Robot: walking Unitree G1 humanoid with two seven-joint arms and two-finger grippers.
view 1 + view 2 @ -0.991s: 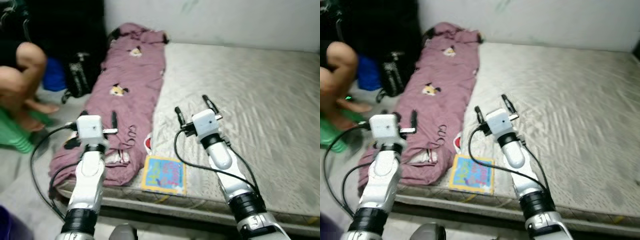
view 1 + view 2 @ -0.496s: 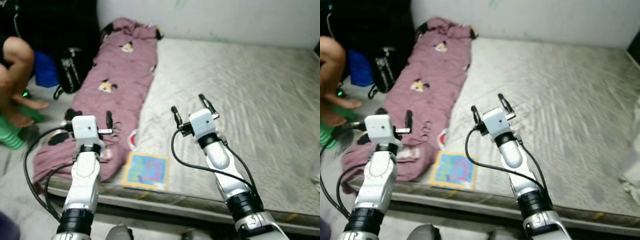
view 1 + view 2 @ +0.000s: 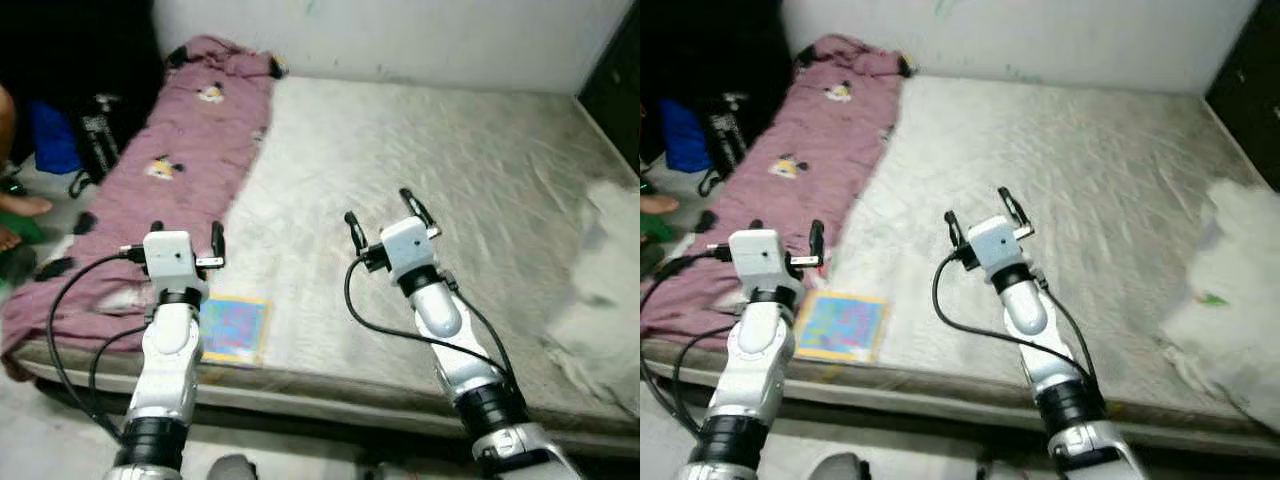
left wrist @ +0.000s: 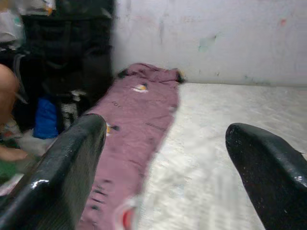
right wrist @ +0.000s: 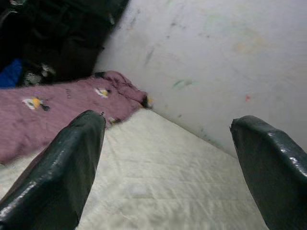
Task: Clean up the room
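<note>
Facing a bare mattress (image 3: 430, 150), we hold both grippers out above its near edge, the left gripper (image 3: 185, 236) and right gripper (image 3: 382, 212) each with fingers spread and nothing in them. A maroon blanket (image 3: 165, 165) lies rumpled along the mattress's left side, with a colourful book (image 3: 232, 327) just beside it. The blanket looks soft and limp; we judge a bunched fold the best hold.
</note>
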